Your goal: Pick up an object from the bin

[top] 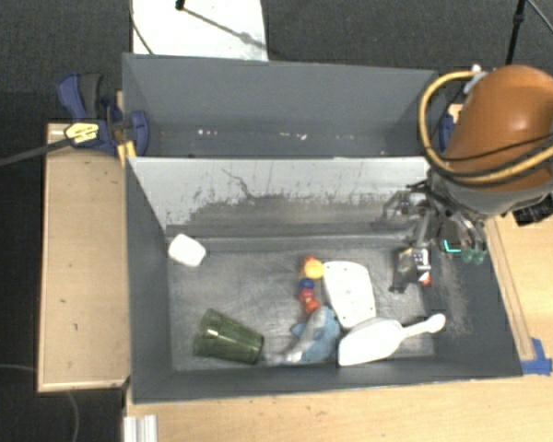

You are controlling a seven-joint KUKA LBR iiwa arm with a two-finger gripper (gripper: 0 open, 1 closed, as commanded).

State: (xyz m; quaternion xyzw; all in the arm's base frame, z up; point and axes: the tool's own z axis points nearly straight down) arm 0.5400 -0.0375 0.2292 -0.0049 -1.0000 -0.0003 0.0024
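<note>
Camera view. Grey metal bin (157, 247) seen from above. The arm's orange cover (507, 127) is noted at the right edge, partly cut off by the frame. The gripper (408, 274) is found low at centre right, over bare floor, just right of a white flat rounded piece (348, 293). How wide it stands cannot be told: it is dark and tangled against the wrist parts.

A white scoop (382, 339) is seen lower right of centre, its handle pointing right. A blue-grey soft thing (315, 334) is partly overlapped by it and hard to identify. A small yellow, red and blue toy (308, 280) lies beside the white piece. A green cup (228, 336) is seen on its side at lower left, and a white block (186, 250) at centre left.
</note>
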